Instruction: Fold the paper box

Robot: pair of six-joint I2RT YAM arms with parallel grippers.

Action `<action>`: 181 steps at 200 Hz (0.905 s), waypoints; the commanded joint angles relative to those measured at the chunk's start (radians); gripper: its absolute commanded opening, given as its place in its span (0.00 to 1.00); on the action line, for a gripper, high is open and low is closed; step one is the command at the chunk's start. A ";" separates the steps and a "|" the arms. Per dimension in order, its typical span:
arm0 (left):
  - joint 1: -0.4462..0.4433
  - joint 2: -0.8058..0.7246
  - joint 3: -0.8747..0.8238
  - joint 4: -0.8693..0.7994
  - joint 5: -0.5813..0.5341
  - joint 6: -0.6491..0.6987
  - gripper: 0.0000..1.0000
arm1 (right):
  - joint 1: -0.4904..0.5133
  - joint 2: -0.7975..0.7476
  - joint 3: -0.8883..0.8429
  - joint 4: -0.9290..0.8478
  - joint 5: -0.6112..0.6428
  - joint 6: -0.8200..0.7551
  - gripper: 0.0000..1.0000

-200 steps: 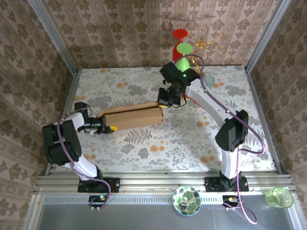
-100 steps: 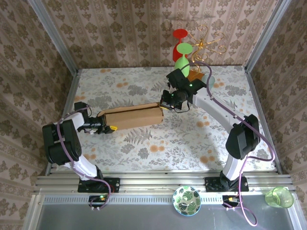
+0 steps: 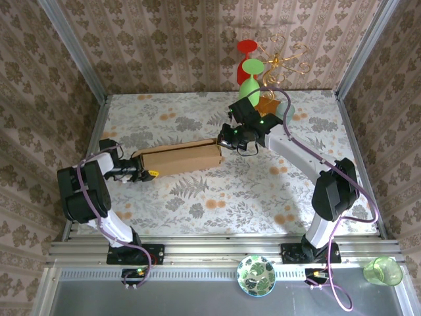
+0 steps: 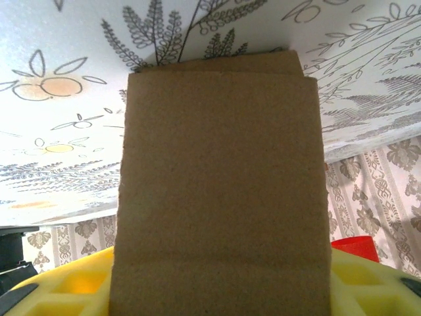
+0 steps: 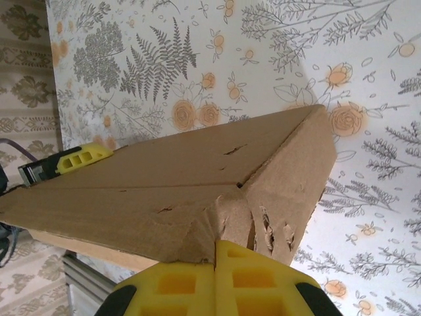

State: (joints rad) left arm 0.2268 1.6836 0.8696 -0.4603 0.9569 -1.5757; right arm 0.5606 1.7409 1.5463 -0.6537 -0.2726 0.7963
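Paper box (image 3: 179, 158): stretches long above the floral table (image 3: 197, 204), roughly mid-table, one end toward each arm. I take it as my landmark.

Left claw (image 3: 146, 173): at the box's left end. From the left wrist, a brown cardboard panel (image 4: 220, 191) runs straight up between the yellow fingers (image 4: 59, 289), with a pad showing on either side of it. Jaws stand about half spread with the cardboard between them, so I read this as a grip on the box end. From the right wrist, one yellow finger of that claw (image 5: 82, 157) shows at the far end of the box, right against its edge.

Right claw (image 3: 227, 139): at the box's right end, on its far corner. From the right wrist, the two yellow fingertips (image 5: 191, 283) are pressed together with only a seam between them. The tips butt against the crumpled, torn corner of the box (image 5: 197, 184). I can't tell whether a sliver of cardboard is caught in that seam.

Beyond the box's right end, at the table's far edge, is a cluster of red and green stemmed cups (image 3: 251, 66).
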 commanded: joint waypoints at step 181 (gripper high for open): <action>0.122 -0.076 0.020 0.081 -0.166 0.065 0.78 | 0.009 0.178 0.173 -0.299 0.142 -0.008 0.00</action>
State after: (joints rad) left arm 0.3489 1.6531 0.8864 -0.4049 0.8326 -1.5280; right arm 0.5739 1.8278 1.6844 -0.7517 -0.1875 0.7467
